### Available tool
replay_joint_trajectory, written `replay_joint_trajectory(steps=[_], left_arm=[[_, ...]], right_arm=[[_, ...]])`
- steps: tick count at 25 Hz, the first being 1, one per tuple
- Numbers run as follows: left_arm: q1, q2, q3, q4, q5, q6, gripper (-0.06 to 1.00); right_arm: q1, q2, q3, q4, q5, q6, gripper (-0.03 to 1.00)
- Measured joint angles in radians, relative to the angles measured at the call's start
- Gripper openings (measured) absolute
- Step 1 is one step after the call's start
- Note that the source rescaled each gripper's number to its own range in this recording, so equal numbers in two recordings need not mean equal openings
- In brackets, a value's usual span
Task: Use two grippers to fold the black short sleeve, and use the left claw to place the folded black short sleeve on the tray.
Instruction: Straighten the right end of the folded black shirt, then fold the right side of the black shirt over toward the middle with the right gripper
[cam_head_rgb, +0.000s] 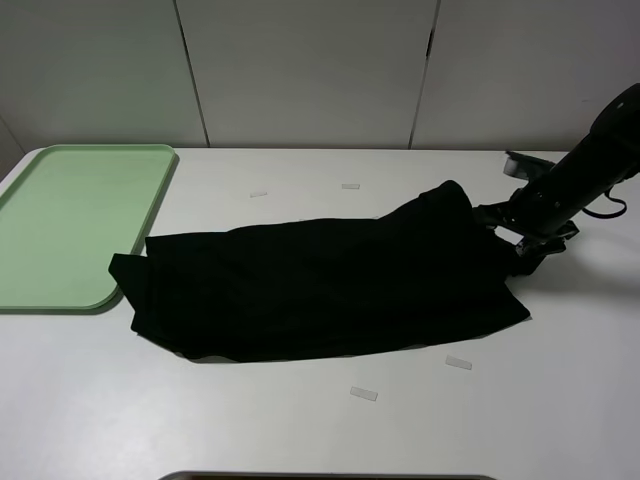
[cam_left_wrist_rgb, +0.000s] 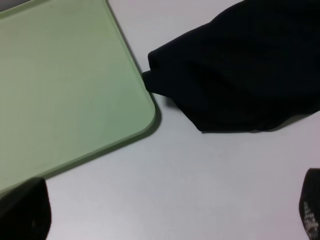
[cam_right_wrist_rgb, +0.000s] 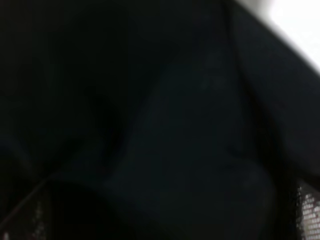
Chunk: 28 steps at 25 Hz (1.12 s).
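A white table (cam_head_rgb: 320, 440) stands before grey wall panels (cam_head_rgb: 300, 70). A black T-shirt (cam_head_rgb: 320, 285) lies rumpled across its middle. A mint-green tray (cam_head_rgb: 70, 220) sits left of the shirt, its corner just beside a sleeve. The right gripper (cam_head_rgb: 520, 255) is at the shirt's right edge; fabric fills its view, but it is open and holds nothing. The left gripper (cam_left_wrist_rgb: 167, 212) hovers high up, well away from the sleeve, spread wide and empty. Small tape strips (cam_head_rgb: 363, 393) lie around the shirt.
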Motion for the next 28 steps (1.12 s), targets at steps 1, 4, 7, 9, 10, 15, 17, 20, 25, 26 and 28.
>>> replay_joint_trajectory(steps=[1,4,7,9,10,15,17,20,25,26,28], left_arm=[[0.000,0.000,0.000,0.000,0.000,0.000,1.00],[0.000,0.000,0.000,0.000,0.000,0.000,1.00],[0.000,0.000,0.000,0.000,0.000,0.000,1.00],[0.000,0.000,0.000,0.000,0.000,0.000,1.00],[0.000,0.000,0.000,0.000,0.000,0.000,1.00],[0.000,0.000,0.000,0.000,0.000,0.000,1.00],[0.000,0.000,0.000,0.000,0.000,0.000,1.00],[0.000,0.000,0.000,0.000,0.000,0.000,1.00],[0.000,0.000,0.000,0.000,0.000,0.000,1.00],[0.000,0.000,0.000,0.000,0.000,0.000,1.00],[0.000,0.000,0.000,0.000,0.000,0.000,1.00]], right_arm=[[0.007,0.000,0.007,0.005,-0.007,-0.007,1.00],[0.027,-0.005,0.036,0.032,-0.033,-0.030,1.00],[0.050,-0.014,0.061,0.067,-0.053,-0.037,1.00],[0.065,-0.017,0.067,0.083,-0.055,-0.039,1.00],[0.074,-0.017,0.068,0.091,-0.055,-0.039,1.00],[0.105,-0.013,0.074,0.124,-0.054,-0.039,0.79],[0.108,-0.006,0.078,0.125,-0.054,-0.039,0.56],[0.108,0.000,0.081,0.113,-0.058,-0.035,0.21],[0.112,0.000,0.081,0.049,-0.080,-0.005,0.20],[0.112,0.000,0.081,0.029,-0.082,0.008,0.20],[0.117,-0.005,0.081,-0.024,-0.083,0.052,0.20]])
